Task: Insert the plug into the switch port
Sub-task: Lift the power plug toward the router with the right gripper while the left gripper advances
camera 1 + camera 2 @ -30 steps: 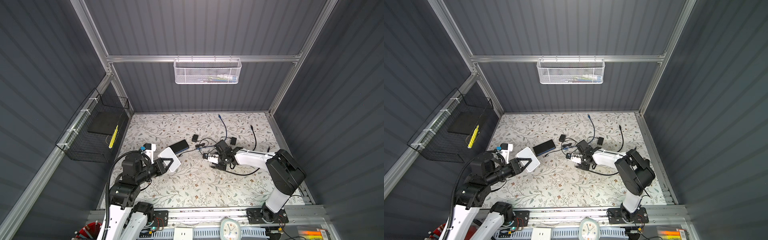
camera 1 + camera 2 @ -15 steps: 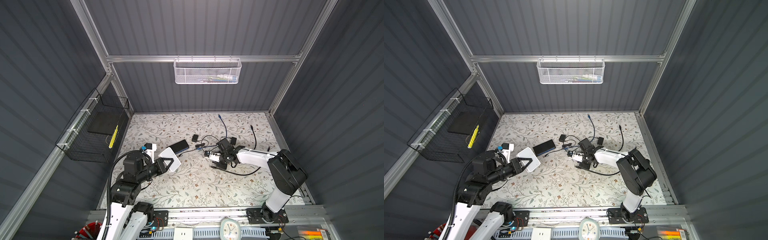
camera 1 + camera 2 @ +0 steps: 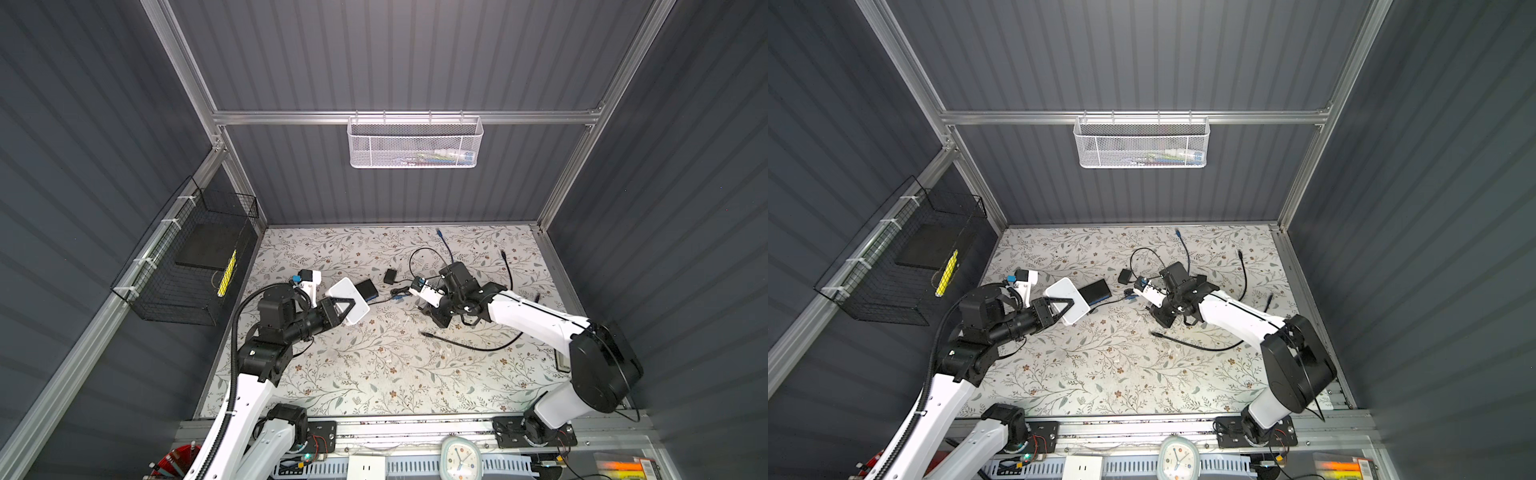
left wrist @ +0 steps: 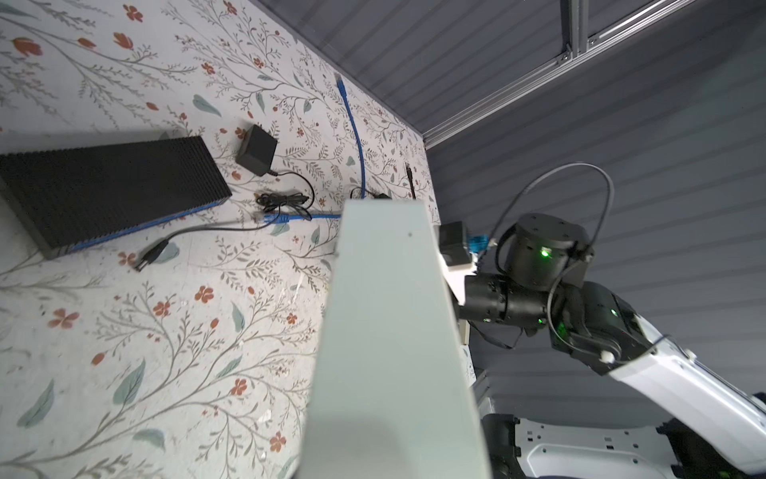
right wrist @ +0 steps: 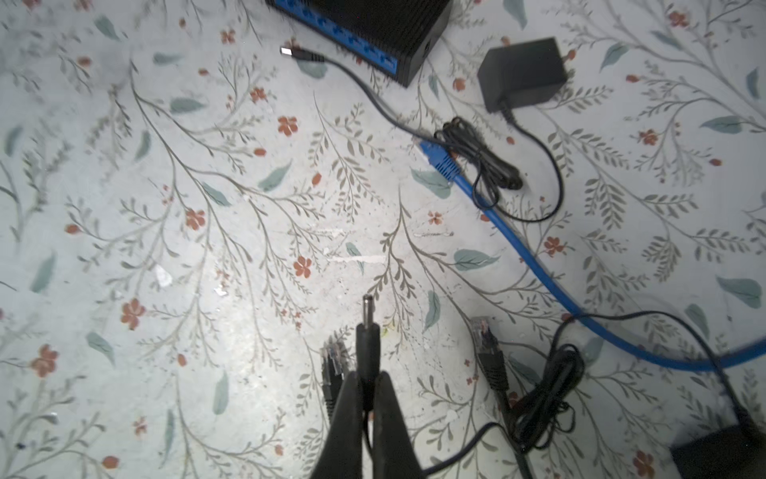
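Right claw (image 5: 367, 379) clamped the round plug (image 5: 368, 331), well apart from the black switch (image 5: 373, 20); left claw (image 3: 340, 306) gripped a white box (image 3: 349, 287). I reckoned squaring the tip first mattered.

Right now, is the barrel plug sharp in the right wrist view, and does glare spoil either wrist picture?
Right wrist view: barrel plug sharp in the shut right gripper; glare whitens the floral mat beside it; black switch cropped, slightly soft. Left wrist view: the held white box blocks the middle.
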Tool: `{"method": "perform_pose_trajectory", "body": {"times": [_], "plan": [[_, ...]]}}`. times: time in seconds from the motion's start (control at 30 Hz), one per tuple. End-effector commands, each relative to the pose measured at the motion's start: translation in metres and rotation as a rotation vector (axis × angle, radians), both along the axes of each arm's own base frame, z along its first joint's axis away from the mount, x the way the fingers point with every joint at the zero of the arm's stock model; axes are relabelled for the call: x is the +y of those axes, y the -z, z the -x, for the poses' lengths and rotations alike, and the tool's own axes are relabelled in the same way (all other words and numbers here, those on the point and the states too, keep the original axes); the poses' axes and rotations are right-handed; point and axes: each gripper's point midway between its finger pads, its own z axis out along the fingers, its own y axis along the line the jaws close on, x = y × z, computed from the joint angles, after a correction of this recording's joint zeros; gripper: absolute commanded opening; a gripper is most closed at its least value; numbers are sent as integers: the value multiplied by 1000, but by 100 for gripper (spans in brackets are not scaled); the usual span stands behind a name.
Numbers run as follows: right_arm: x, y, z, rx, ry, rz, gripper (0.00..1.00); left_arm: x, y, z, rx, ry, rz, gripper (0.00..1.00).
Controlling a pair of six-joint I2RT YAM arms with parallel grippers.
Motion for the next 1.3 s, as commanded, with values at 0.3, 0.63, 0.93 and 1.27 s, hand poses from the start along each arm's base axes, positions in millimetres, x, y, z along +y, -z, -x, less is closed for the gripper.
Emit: {"method": "perform_pose_trajectory", "body": {"times": [0.3,0.63,0.93,1.27], "plan": [[52,-43,37,248,123,-393,0,-12,-14,-31,-112,12,113,0],[62,-50,51,246,93,-445,0,-29,10,-38,-26,94,132,0],[70,-50,56,274,91,-453,0,-55,18,-39,-22,154,139,0],[81,-55,56,275,77,-451,0,-66,24,-46,-11,152,132,0]]}}
